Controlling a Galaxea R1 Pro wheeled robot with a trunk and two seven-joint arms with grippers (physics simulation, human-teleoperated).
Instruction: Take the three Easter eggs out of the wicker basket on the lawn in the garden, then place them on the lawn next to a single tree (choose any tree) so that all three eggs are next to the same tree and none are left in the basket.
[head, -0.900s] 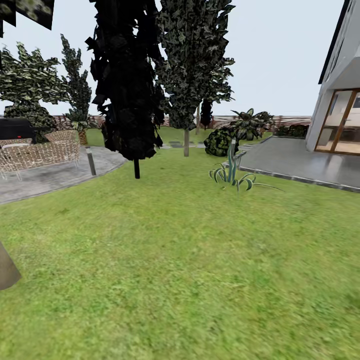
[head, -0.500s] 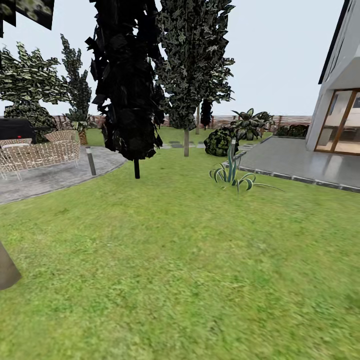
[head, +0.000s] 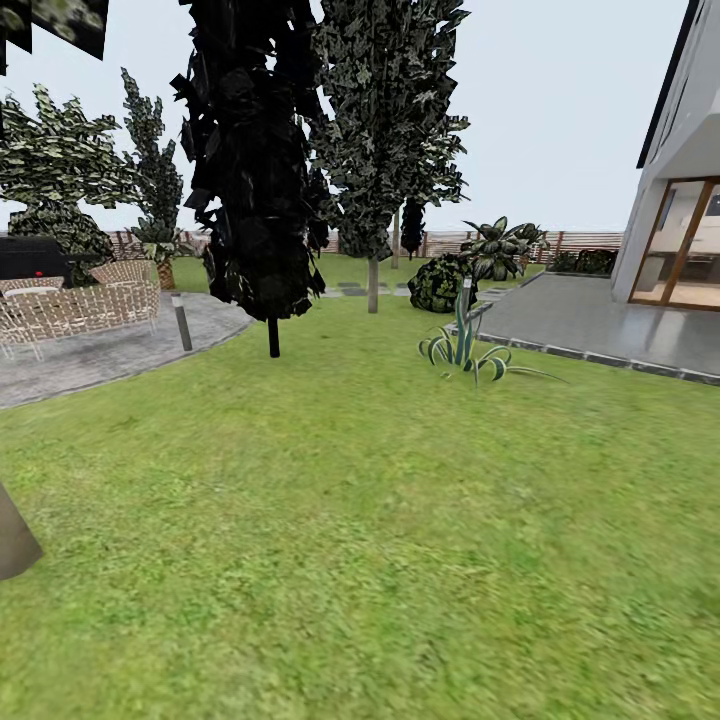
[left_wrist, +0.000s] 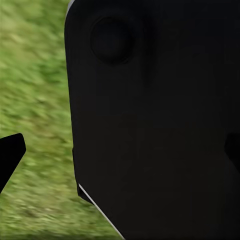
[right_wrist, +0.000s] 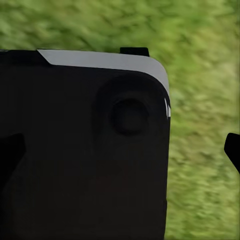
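We look across the lawn (head: 380, 520), which fills the ground ahead. A tree (head: 385, 130) with a pale trunk stands at its far edge, just beside a near-black tree (head: 255, 160). Grey paving (head: 600, 325) borders the house (head: 680, 200). Each wrist view shows blurred grass behind a black robot body; whether either gripper is spread, we cannot tell.
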